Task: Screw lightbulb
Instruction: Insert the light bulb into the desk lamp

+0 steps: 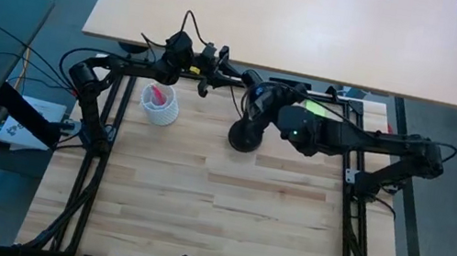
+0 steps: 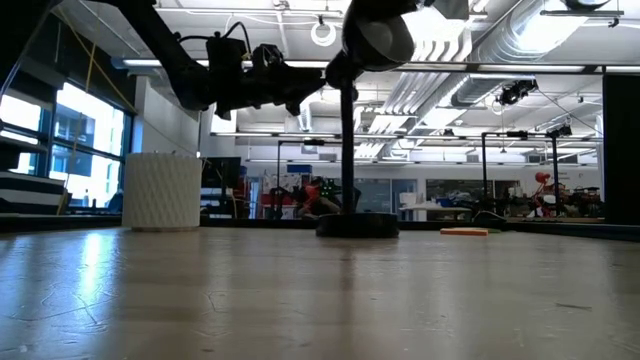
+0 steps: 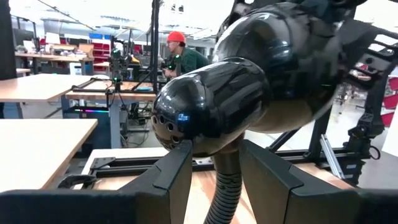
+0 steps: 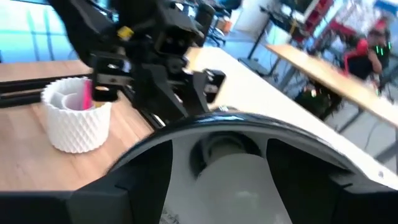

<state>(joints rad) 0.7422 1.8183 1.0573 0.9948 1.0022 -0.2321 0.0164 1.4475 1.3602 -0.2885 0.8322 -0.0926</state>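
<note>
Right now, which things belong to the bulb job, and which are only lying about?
Belong to the job:
- lightbulb, between the right gripper's fingers at the lamp shade
- desk lamp
- left gripper, astride the lamp's neck

Lying about:
- white cup with pink items

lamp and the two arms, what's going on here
The right claw holds the lightbulb up at the open mouth of the black desk lamp's shade, so the bulb seems to be going into the socket. The left claw straddles the lamp's neck just behind the shade, apparently steadying it. A white cup with pink items stands beside the lamp's base.
</note>
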